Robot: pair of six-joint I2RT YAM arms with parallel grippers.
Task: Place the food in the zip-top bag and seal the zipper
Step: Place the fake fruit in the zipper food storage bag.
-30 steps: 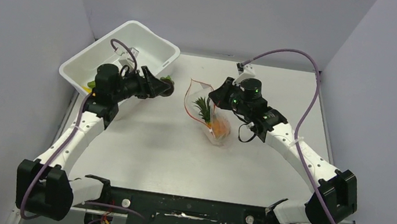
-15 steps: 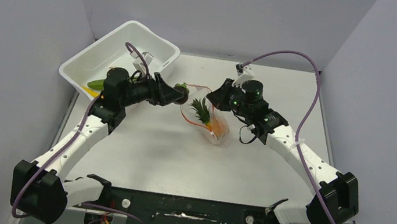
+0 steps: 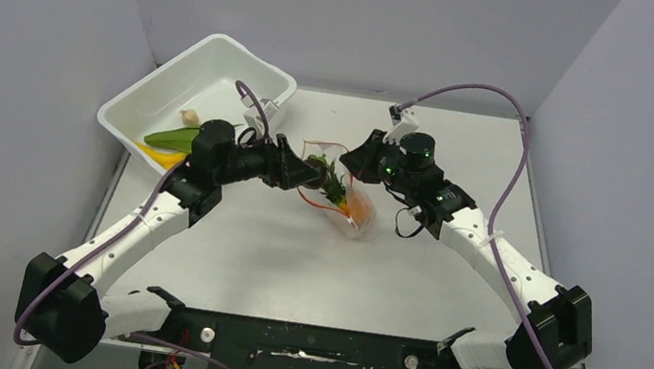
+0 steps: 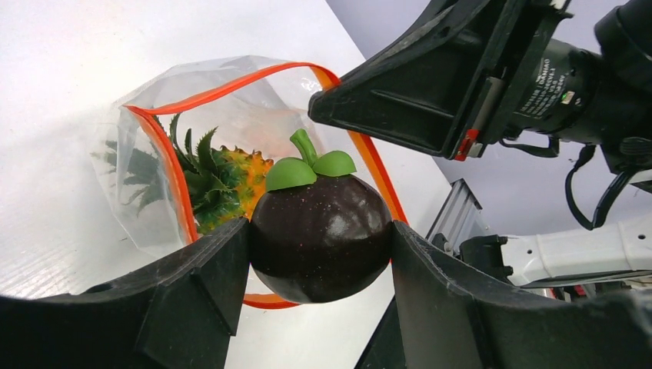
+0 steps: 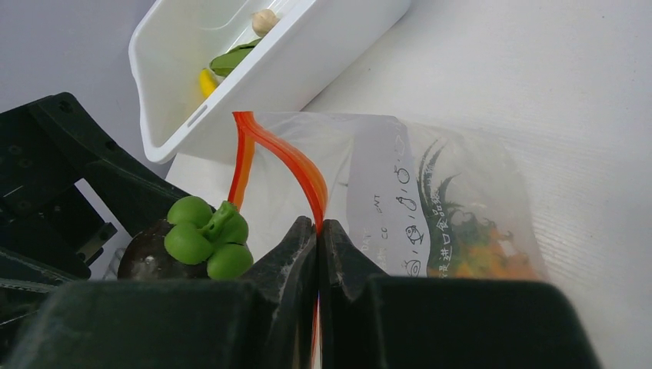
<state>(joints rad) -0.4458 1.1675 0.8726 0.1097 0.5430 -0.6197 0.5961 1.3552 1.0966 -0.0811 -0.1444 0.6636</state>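
Note:
The clear zip-top bag (image 3: 348, 199) lies mid-table with its red zipper (image 4: 163, 146) mouth held open. The orange pineapple (image 4: 223, 177) with green crown is inside it. My left gripper (image 3: 313, 171) is shut on a dark purple toy mangosteen (image 4: 321, 234) with green leaves, held just in front of the bag's mouth. My right gripper (image 5: 317, 227) is shut on the red zipper (image 5: 296, 165) at the bag's rim, holding the mouth up. The mangosteen (image 5: 184, 242) also shows at the left of the right wrist view.
The white tub (image 3: 223, 69) stands at the back left, holding a green leafy piece (image 3: 170, 136), a yellow piece (image 3: 158, 157) and a small beige piece (image 3: 189, 116). The grey walls close in left, right and behind.
My left gripper has moved right from the tub to the bag's mouth, carrying the mangosteen. The right gripper has kept its hold on the bag's rim.

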